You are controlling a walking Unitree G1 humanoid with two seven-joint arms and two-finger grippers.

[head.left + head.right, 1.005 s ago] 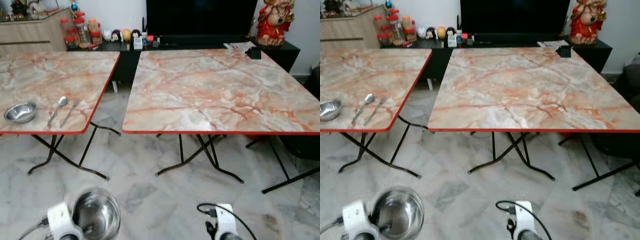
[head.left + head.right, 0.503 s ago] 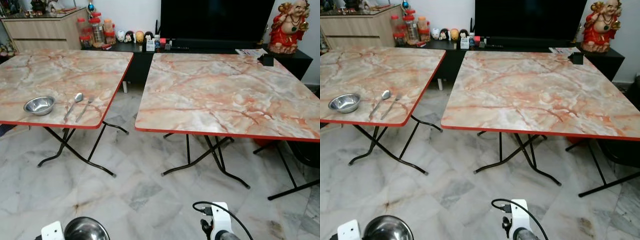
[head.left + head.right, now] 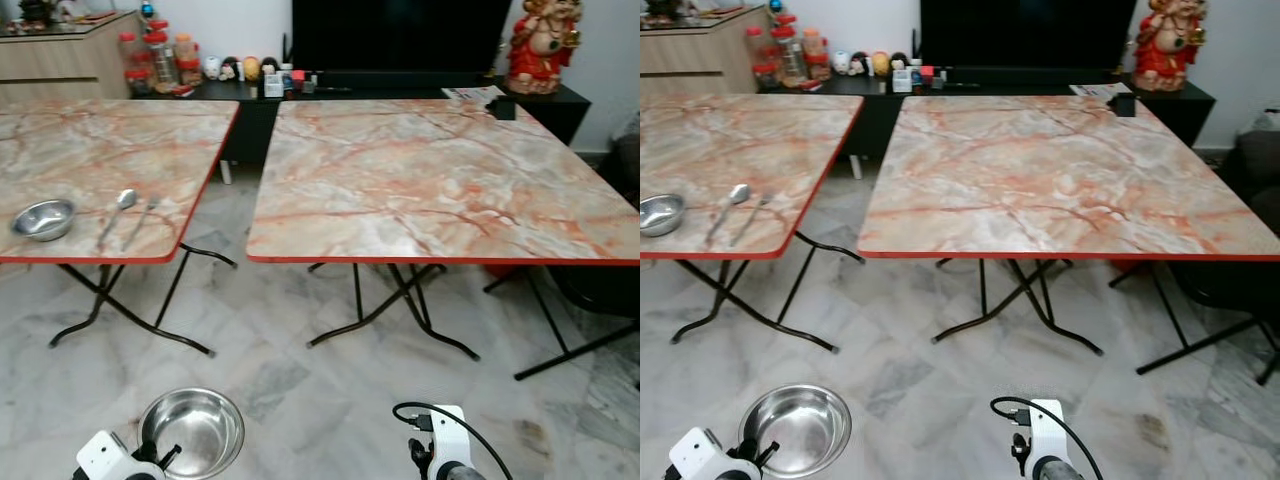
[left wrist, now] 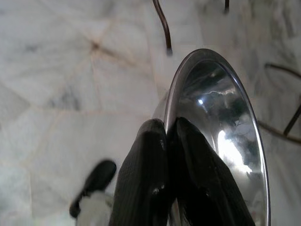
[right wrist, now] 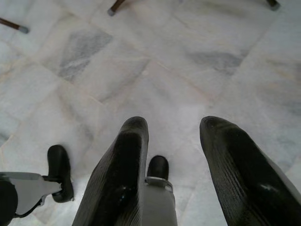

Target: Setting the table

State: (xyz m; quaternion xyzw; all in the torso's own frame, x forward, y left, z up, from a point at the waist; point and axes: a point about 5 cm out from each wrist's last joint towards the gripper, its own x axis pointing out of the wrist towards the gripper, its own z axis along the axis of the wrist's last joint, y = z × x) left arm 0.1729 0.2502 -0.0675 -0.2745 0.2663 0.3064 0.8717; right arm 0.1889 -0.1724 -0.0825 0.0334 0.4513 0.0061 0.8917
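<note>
My left gripper (image 4: 168, 127) is shut on the rim of a shiny steel bowl (image 4: 221, 136), one finger inside and one outside. It holds the bowl (image 3: 192, 430) low over the marble floor, in front of the gap between two marble-topped folding tables. The left table (image 3: 90, 150) carries a smaller steel bowl (image 3: 43, 219), a spoon (image 3: 117, 212) and a fork (image 3: 140, 220) near its front edge. The right table (image 3: 440, 180) is bare apart from a small black object (image 3: 503, 108) at its far corner. My right gripper (image 5: 171, 129) hangs open above the floor, holding nothing.
Black folding legs (image 3: 400, 310) splay out under both tables. Behind them stands a dark TV console (image 3: 400, 85) with jars (image 3: 150, 60) and small figures, plus a red statue (image 3: 535, 45). A wooden cabinet (image 3: 60, 55) is at far left and dark furniture (image 3: 610, 290) at right.
The whole view swayed sideways and back, so the camera moved. The steel bowl stays held in my left gripper. Nothing on the tables has shifted.
</note>
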